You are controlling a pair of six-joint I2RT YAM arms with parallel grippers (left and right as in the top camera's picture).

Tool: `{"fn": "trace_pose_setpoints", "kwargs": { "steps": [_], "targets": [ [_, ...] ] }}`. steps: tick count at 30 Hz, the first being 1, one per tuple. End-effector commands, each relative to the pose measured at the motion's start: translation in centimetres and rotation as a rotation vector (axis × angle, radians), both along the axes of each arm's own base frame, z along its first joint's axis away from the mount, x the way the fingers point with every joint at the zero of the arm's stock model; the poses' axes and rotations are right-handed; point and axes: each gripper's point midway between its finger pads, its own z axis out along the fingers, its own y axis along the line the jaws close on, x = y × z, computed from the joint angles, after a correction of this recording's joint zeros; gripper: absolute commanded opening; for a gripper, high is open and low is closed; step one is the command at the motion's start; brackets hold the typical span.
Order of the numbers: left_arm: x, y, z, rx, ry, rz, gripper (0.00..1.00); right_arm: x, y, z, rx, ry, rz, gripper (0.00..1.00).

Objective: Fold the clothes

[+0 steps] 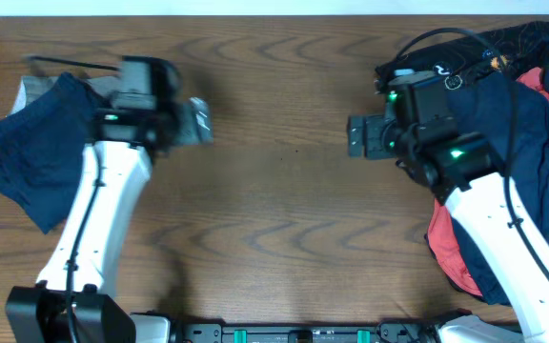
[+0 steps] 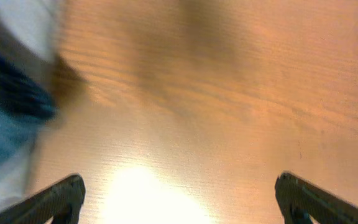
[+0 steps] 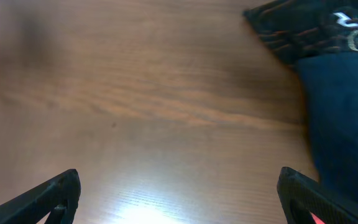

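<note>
A folded dark navy garment (image 1: 31,157) lies at the table's left edge on a grey garment (image 1: 34,90). A pile at the right holds navy trousers (image 1: 541,162), a black printed garment (image 1: 518,43) and a red one (image 1: 444,243). My left gripper (image 1: 198,121) is open and empty over bare wood, right of the folded garment, whose blurred edge shows in the left wrist view (image 2: 8,106). My right gripper (image 1: 358,135) is open and empty, left of the pile. The right wrist view shows the printed garment (image 3: 303,28) and navy cloth (image 3: 340,106).
The wooden table (image 1: 284,210) lies between the two arms. The right arm's cable (image 1: 513,124) runs over the pile. The left arm's cable shows at the far left by the grey garment.
</note>
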Motion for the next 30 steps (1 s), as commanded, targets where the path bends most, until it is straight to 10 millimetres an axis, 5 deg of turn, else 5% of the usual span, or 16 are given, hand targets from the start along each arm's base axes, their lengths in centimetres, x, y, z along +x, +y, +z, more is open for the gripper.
{"fn": "trace_pose_setpoints", "kwargs": {
  "steps": [1,6,12,23,30],
  "targets": [
    [-3.9,-1.8,-1.9,0.043,0.160,-0.094,0.98,-0.1,-2.7,-0.4,0.037,0.053,-0.083,0.99],
    [-10.1,-1.4,-2.6,0.090,0.399,-0.128,0.98,-4.5,-7.3,-3.3,-0.002,0.288,-0.195,0.99],
    [-11.7,-1.0,0.7,0.052,0.282,-0.083,0.98,-8.8,-8.6,-3.1,-0.019,0.386,-0.224,0.99],
    [-15.9,0.1,10.3,-0.106,-0.547,-0.089,0.98,-12.3,-9.8,6.0,0.072,-0.345,-0.259,0.99],
    [-20.8,1.6,13.7,-0.170,-0.790,-0.082,0.98,-18.0,-10.6,6.4,0.093,-0.416,-0.258,0.99]
  ]
}}
